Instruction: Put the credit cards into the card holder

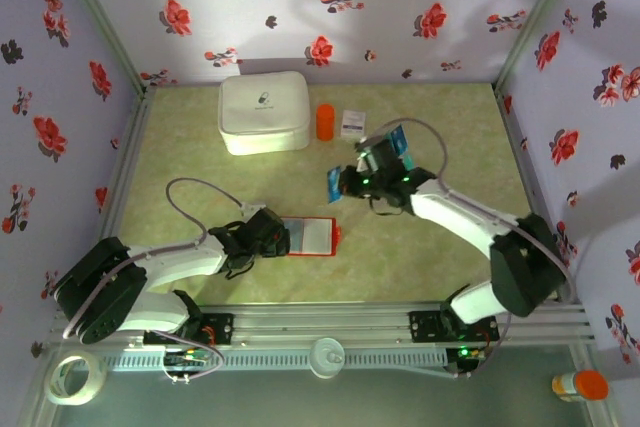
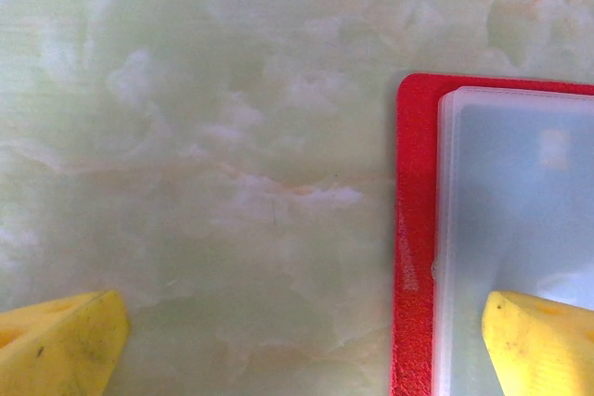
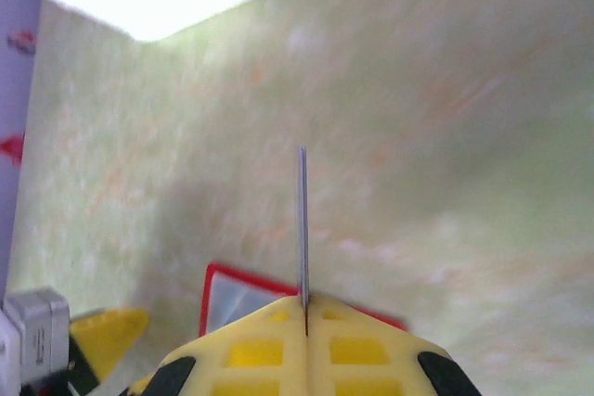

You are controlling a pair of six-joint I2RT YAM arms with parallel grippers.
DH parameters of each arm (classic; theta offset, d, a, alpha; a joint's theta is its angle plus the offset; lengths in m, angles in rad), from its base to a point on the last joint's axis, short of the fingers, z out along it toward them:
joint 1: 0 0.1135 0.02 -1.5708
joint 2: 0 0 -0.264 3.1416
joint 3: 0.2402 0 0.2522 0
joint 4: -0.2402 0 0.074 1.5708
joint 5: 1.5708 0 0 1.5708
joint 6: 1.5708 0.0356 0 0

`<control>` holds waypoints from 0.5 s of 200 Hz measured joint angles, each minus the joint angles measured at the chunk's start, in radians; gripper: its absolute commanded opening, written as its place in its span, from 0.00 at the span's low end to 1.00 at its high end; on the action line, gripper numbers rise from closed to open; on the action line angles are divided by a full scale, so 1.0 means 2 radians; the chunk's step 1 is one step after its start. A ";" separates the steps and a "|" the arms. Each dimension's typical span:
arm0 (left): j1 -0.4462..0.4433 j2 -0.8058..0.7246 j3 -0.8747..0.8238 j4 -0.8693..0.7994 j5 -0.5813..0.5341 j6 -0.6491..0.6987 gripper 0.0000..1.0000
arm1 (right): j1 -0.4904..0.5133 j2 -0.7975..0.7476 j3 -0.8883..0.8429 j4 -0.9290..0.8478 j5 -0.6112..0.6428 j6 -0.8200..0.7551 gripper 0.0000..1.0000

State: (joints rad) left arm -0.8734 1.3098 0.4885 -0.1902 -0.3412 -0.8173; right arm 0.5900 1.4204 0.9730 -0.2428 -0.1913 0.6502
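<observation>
2 risks stand out to me from here. First, the card (image 3: 303, 229) sits edge-on in the right gripper (image 3: 304, 308), caught only by its lower edge, so most of it stands free beyond the fingertips. If I bring it down at a slant against the wallet (image 3: 227, 287), I judge it can pivot in the pinch, skid off the pocket mouth or slip out onto the table (image 3: 445, 118). Second, the wallet lies open and flat with nothing clamping it, so a push from the card could slide it sideways. The 2 arms also work close together here, and a careless approach could knock one into the other.

The right fingers are pressed together on the card. In the top view the card (image 1: 334, 185) looks teal-blue and is held near the far right corner of the wallet (image 1: 312, 237). The left gripper (image 2: 297, 350) has its fingers (image 2: 65, 340) spread wide and holds nothing: 1 yellow tip is over bare table left of the wallet, the other is over the clear pocket (image 2: 520, 220). I cannot tell whether that tip presses the plastic or hovers just above it. If it is not pressing, the pocket has no hold-down when the card arrives. Another blue card (image 1: 399, 139) shows just behind the right wrist.
</observation>
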 measured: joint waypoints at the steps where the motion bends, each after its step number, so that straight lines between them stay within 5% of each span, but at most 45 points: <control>1: 0.000 0.000 0.000 0.000 0.000 0.000 0.99 | -0.002 -0.002 0.001 -0.002 0.000 -0.002 0.00; 44: 0.000 0.000 0.000 0.000 -0.001 -0.001 0.99 | -0.096 -0.053 0.053 -0.109 0.051 -0.108 0.00; 100: 0.000 0.001 0.000 0.001 -0.002 -0.002 0.99 | -0.128 -0.016 0.089 -0.190 0.087 -0.216 0.00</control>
State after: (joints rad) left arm -0.8734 1.3117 0.4885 -0.1879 -0.3462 -0.8223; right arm 0.3347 1.3884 1.1515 -0.6220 -0.0166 0.2192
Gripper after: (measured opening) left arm 0.990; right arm 0.057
